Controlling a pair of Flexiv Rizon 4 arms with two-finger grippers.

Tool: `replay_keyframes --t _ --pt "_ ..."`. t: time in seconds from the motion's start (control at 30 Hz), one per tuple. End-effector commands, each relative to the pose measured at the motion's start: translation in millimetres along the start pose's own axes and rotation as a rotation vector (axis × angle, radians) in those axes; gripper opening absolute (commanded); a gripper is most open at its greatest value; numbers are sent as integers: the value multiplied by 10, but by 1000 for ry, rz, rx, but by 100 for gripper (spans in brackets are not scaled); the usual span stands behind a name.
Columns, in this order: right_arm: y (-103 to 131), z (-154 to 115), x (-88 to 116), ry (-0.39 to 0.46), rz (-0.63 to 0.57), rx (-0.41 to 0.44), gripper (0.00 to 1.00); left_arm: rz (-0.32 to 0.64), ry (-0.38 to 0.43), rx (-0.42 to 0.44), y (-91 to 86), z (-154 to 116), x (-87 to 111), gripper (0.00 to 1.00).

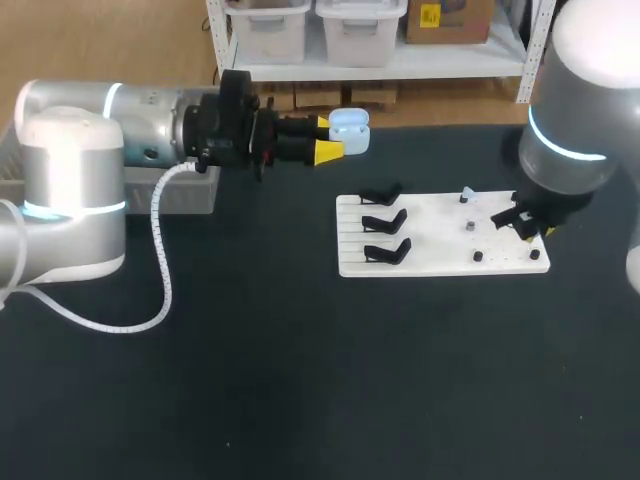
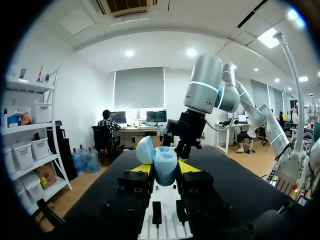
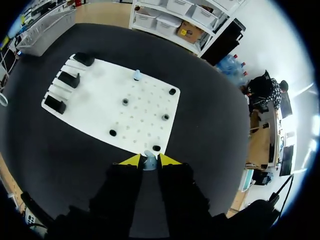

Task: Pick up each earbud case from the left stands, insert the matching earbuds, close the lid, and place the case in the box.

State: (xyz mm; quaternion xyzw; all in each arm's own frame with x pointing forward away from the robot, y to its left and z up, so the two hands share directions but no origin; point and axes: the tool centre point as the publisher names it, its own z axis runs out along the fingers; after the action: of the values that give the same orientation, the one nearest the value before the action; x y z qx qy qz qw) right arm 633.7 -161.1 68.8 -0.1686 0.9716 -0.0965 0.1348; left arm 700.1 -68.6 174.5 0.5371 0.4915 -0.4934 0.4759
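Observation:
My left gripper (image 1: pixel 334 138) is shut on a light blue earbud case (image 1: pixel 349 131), held in the air behind the white board (image 1: pixel 440 262). In the left wrist view the case (image 2: pixel 164 167) sits between the fingers with its lid (image 2: pixel 144 149) open. My right gripper (image 1: pixel 533 228) hangs over the board's right edge. It is shut on a small pale blue earbud (image 3: pixel 149 162). A second earbud (image 1: pixel 467 194) stands on a peg at the board's far side (image 3: pixel 136 75). Three black stands (image 1: pixel 385 222) on the board's left side carry nothing.
Small black pegs (image 3: pixel 165 117) and two grey ones (image 3: pixel 125 102) dot the board. A grey box (image 1: pixel 186 194) lies at the table's left, behind my left arm, whose white cable (image 1: pixel 160 262) loops over the dark tabletop.

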Motion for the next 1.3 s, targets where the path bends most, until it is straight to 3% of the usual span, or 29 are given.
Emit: replay_keyframes --t 0.03,0.23,0.4,0.5,1.07,1.3 --pt "87 -490 -4 8 9 56 0 3 -2 -5 -16 0 5 0" --pt "273 -883 -109 21 77 124 0 3 -2 -5 -16 0 5 0" --pt "420 -1046 -113 40 195 115 0 3 -2 -5 -16 0 5 0" --pt "461 -1084 -83 40 245 111 0 3 -2 -5 -16 0 5 0" --pt "461 -1084 -83 40 245 111 0 3 -2 -5 -16 0 5 0" --pt "512 -1297 -354 17 403 116 0 3 -2 -5 -16 0 5 0"
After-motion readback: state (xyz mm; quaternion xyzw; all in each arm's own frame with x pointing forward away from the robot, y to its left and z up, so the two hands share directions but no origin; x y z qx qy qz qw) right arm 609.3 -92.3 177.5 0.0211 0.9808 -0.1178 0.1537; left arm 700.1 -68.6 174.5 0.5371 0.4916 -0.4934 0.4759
